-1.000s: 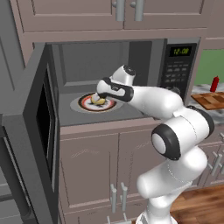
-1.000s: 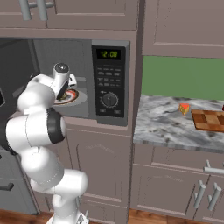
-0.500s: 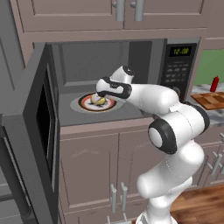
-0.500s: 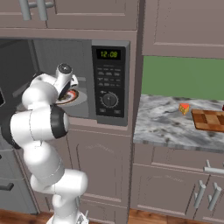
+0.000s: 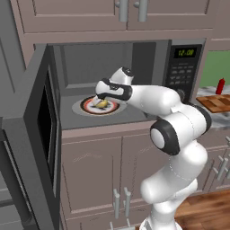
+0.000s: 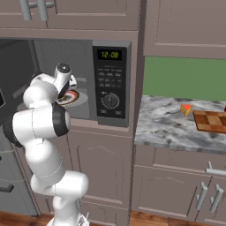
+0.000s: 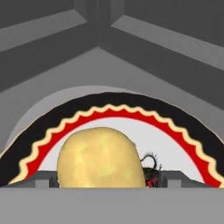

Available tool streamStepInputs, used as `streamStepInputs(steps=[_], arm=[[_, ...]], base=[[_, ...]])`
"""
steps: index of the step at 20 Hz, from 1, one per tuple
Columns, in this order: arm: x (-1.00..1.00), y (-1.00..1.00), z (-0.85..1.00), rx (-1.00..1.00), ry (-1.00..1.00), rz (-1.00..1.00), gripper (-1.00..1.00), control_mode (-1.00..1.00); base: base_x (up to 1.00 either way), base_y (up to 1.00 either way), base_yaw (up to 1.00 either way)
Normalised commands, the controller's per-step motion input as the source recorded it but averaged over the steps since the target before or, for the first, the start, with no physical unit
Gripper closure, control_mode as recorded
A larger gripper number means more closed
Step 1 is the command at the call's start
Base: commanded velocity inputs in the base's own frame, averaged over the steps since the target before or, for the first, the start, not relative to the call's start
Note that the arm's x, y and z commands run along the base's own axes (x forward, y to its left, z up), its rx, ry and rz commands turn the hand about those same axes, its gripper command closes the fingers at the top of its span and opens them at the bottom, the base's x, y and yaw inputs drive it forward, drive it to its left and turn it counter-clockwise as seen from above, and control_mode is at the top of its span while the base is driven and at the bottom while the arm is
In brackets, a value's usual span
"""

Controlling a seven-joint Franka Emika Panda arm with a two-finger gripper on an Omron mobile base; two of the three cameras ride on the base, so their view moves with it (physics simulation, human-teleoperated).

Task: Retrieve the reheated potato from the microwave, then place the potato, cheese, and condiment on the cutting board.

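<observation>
The microwave [image 5: 134,67] stands with its door [image 5: 38,134] swung open to the left. Inside it, the pale-yellow potato [image 5: 103,103] lies on a round plate [image 5: 85,107] with a red and black rim. My gripper [image 5: 99,99] is down over the potato, open, with one finger on each side. In the hand view the potato [image 7: 101,157] sits between the tips of the gripper [image 7: 108,180], with a small gap on its right. The cheese [image 6: 186,109] lies on the counter beside the cutting board [image 6: 212,121]. The red condiment [image 5: 220,85] stands behind the cutting board [image 5: 218,102].
The microwave's keypad and dial [image 6: 110,84] face me, right of the cavity. The marble counter [image 6: 163,128] runs to the right of it, under a green wall. Cabinets stand above and below. The cavity walls and ceiling close in around the hand.
The hand has reached a little further into the cavity and stayed at about the same height over the potato. Nothing else has moved.
</observation>
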Motion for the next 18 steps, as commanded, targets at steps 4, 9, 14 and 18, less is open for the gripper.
streamStepInputs(steps=[4, 9, 14, 18], arm=[[-0.21, 0.12, -0.35, -0.05, 0.01, 0.00, 1.00, -1.00], [-0.20, 0.00, -0.32, -0.02, 0.00, 0.00, 1.00, -1.00], [-0.44, -0.03, -0.17, 0.00, 0.00, 0.00, 1.00, -1.00], [-0.42, -0.05, 0.03, 0.00, -0.01, 0.00, 1.00, -1.00]], base=[[0.00, 0.00, 0.00], [0.00, 0.00, 0.00], [0.00, 0.00, 0.00], [0.00, 0.00, 0.00]])
